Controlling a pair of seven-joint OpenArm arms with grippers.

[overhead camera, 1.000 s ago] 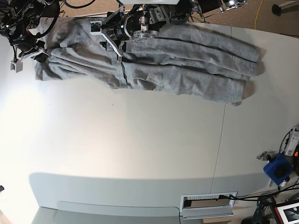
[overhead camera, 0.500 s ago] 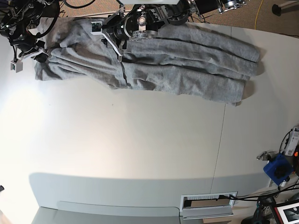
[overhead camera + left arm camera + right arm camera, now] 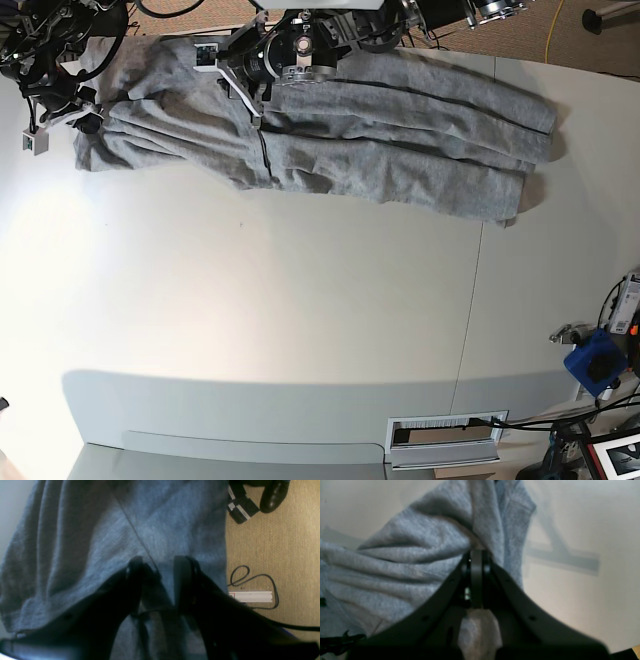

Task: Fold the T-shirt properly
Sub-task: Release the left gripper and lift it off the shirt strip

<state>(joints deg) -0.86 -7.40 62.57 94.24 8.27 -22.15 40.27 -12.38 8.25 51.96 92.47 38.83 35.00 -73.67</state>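
The grey T-shirt point(image 3: 400, 150) lies bunched in long folds along the far edge of the white table point(image 3: 300, 300), plain side showing. My right gripper point(image 3: 88, 118) is at its left end, and in the right wrist view it point(image 3: 476, 555) is shut on a pinched fold of the T-shirt point(image 3: 407, 555), lifting it off the table. My left gripper point(image 3: 256, 108) is over the shirt's left-middle part. In the left wrist view it point(image 3: 158, 566) stands open, fingers apart over the cloth point(image 3: 75, 542) with a seam running between them.
Beyond the table's far edge is tan carpet point(image 3: 275, 542) with a black cable point(image 3: 250, 580), a white strip point(image 3: 250, 596) and a black shoe point(image 3: 273, 495). A blue device point(image 3: 595, 362) sits at the right edge, a white slotted box point(image 3: 445, 435) near the front.
My left arm has shifted a little toward the table's far edge over the shirt. The right gripper and the shirt's folds stay about where they were.
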